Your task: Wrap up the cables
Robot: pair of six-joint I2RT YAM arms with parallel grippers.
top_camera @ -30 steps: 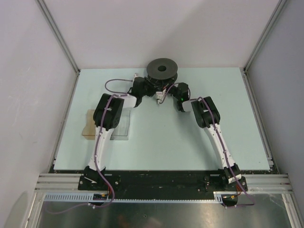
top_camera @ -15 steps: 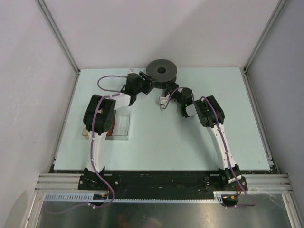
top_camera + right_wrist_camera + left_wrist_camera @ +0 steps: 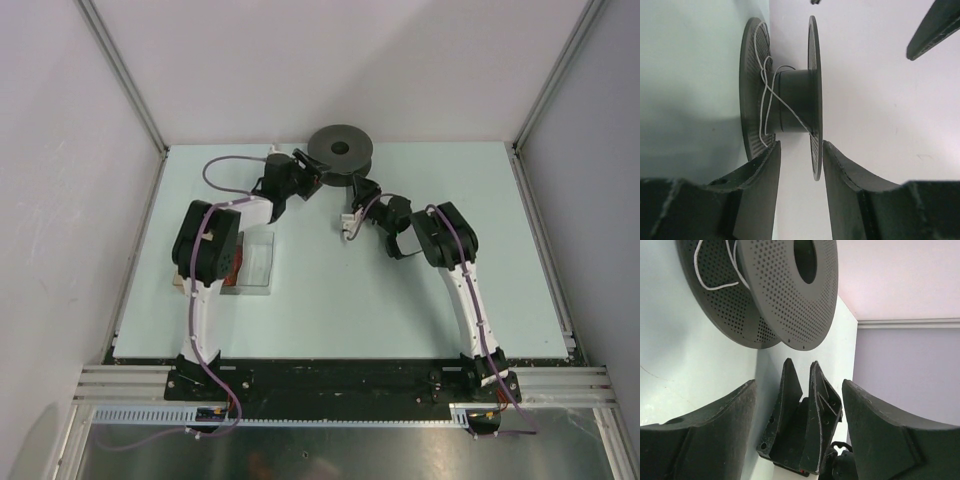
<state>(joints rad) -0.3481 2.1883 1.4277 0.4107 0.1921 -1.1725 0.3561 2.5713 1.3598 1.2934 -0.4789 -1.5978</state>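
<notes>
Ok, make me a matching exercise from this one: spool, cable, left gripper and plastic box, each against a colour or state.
Things:
1. spool
2. cable
3. left gripper
4. plastic box

Colour or state:
A. white, looped loosely round the hub
B. open, holding nothing
C. black, with perforated flanges
D. see-through

Pairs: 1-C, 2-A, 3-B, 4-D

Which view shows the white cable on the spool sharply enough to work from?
Right wrist: the cable reads crisp, white against the dark spool. Left wrist: one cable loop is sharp, the rest cut off by the frame. Top external: evenly lit, no glare, but the cable is too thin to make out.
</notes>
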